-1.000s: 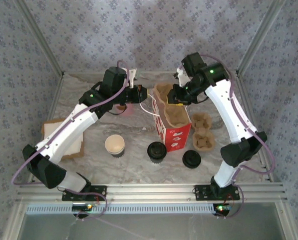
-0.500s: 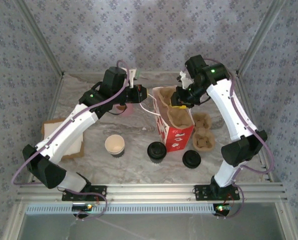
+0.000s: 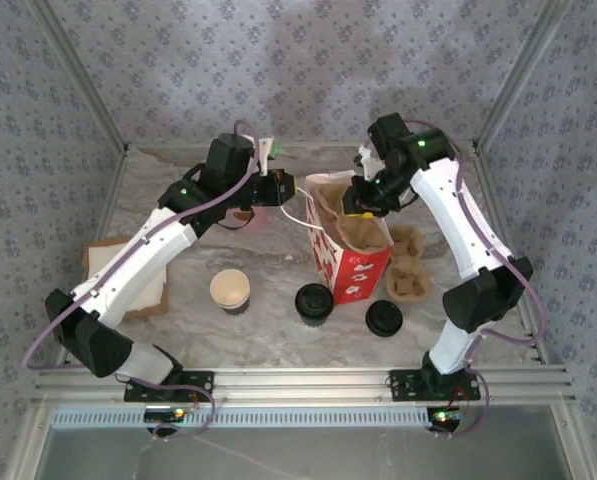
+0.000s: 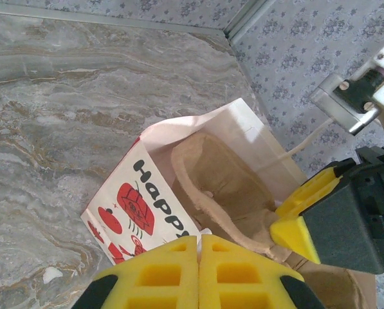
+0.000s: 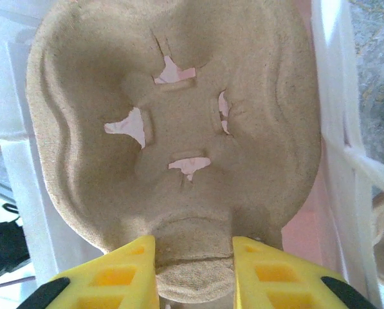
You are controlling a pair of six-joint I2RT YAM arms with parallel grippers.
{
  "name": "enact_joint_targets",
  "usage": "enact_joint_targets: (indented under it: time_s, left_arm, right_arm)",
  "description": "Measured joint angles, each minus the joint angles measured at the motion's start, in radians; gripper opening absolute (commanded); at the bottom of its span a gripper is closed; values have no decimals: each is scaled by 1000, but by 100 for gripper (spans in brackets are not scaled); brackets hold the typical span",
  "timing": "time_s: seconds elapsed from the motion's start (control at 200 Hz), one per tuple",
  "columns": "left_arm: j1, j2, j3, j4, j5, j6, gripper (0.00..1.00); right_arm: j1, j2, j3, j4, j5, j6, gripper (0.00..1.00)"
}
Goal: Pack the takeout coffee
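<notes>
The takeout coffee (image 3: pixel 230 289), a short open paper cup with a cream inside and a dark wall, stands alone on the table in front of the left arm, with neither gripper near it. The red-and-white bag (image 3: pixel 353 268) (image 4: pixel 130 199) stands upright at centre. My left gripper (image 3: pixel 290 188) (image 4: pixel 199 241) is shut on the bag's white cord handle, holding the mouth open. My right gripper (image 3: pixel 363 203) (image 5: pixel 195 257) is shut on a brown pulp cup carrier (image 3: pixel 363 232) (image 5: pixel 179 129) that sits partly inside the bag.
A cup with a black lid (image 3: pixel 315 302) and a loose black lid (image 3: pixel 385 318) sit in front of the bag. A second pulp carrier (image 3: pixel 406 262) lies to the bag's right. A flat brown and white pad (image 3: pixel 128 280) lies at the left under the left arm.
The right gripper has shifted a little down with the carrier, which now sits deeper and more upright in the bag. The left arm has held still.
</notes>
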Motion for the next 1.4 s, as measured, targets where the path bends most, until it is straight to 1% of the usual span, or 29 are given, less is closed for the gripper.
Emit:
enact_joint_targets:
  time_s: [0.22,0.48,0.675,1.064,1.224,1.269,1.324,1.399]
  left_arm:
    - [0,0,0,0,0,0,0]
    - [0,0,0,0,8,0,0]
    - [0,1,0,0,14,0,0]
    - [-20,29,4,0,31,0,0]
    - [-20,34,7,0,34,1,0]
    - [-19,34,8,-1,34,1,3]
    - [-20,34,8,-1,34,1,7]
    - [-19,34,8,-2,34,7,12]
  right_arm:
    - [58,23,36,0,81,12,30]
    - [82,27,43,7,146,33,29]
    - [80,27,56,10,155,50,30]
    - [55,27,59,72,145,90,29]
    - [55,26,24,113,146,105,29]
    - [55,26,5,124,146,105,30]
    - [55,26,-12,129,151,109,35]
    - [58,26,-17,127,162,112,39]
